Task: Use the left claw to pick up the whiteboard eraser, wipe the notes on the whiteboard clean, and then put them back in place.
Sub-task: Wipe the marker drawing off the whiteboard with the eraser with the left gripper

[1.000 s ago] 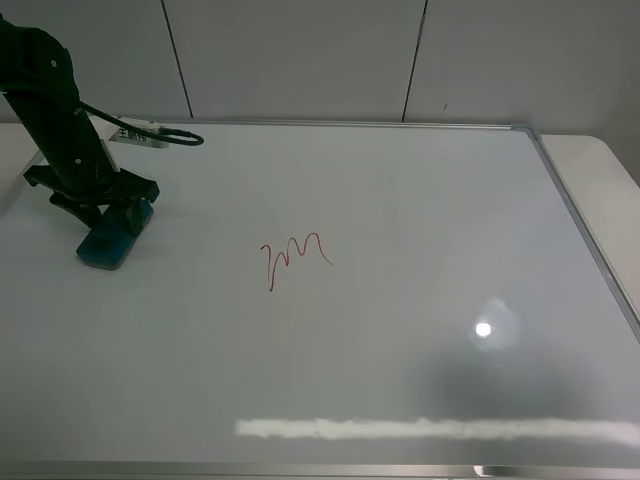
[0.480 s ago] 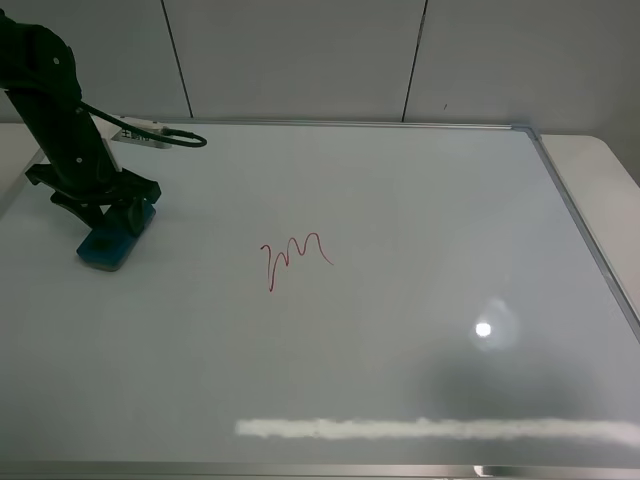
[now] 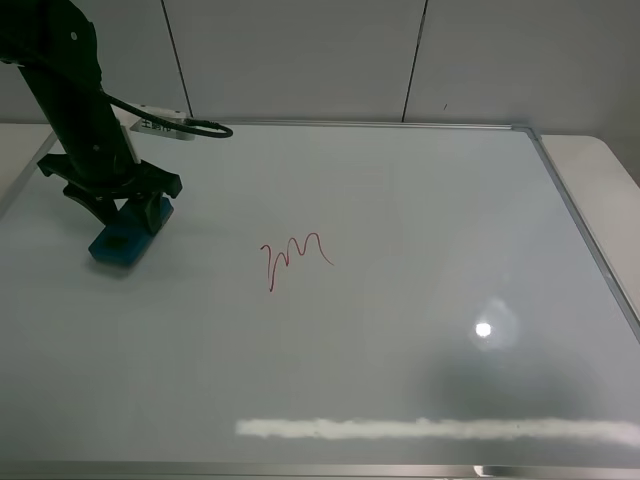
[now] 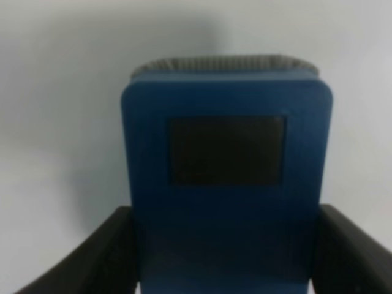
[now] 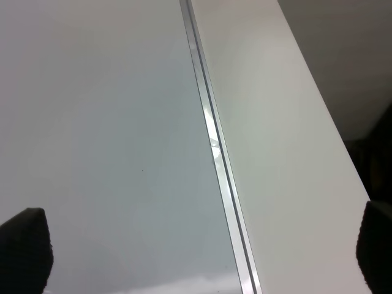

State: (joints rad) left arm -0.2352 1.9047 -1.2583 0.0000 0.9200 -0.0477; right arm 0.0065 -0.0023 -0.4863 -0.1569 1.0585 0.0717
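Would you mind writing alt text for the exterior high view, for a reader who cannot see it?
The left claw, a black two-fingered gripper, holds a teal-blue whiteboard eraser near the left edge of a large whiteboard. A small red marker squiggle, the notes, sits unwiped near the board's middle, well apart from the eraser.

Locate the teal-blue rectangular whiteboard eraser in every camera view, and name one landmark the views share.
Exterior high: the teal-blue rectangular whiteboard eraser lies at the left of the board, under the black left claw.
Left wrist: the eraser fills the centre, between two black fingers.
Right wrist: not in view.
Shared landmark: the glossy white whiteboard, whose surface shows in all three views.
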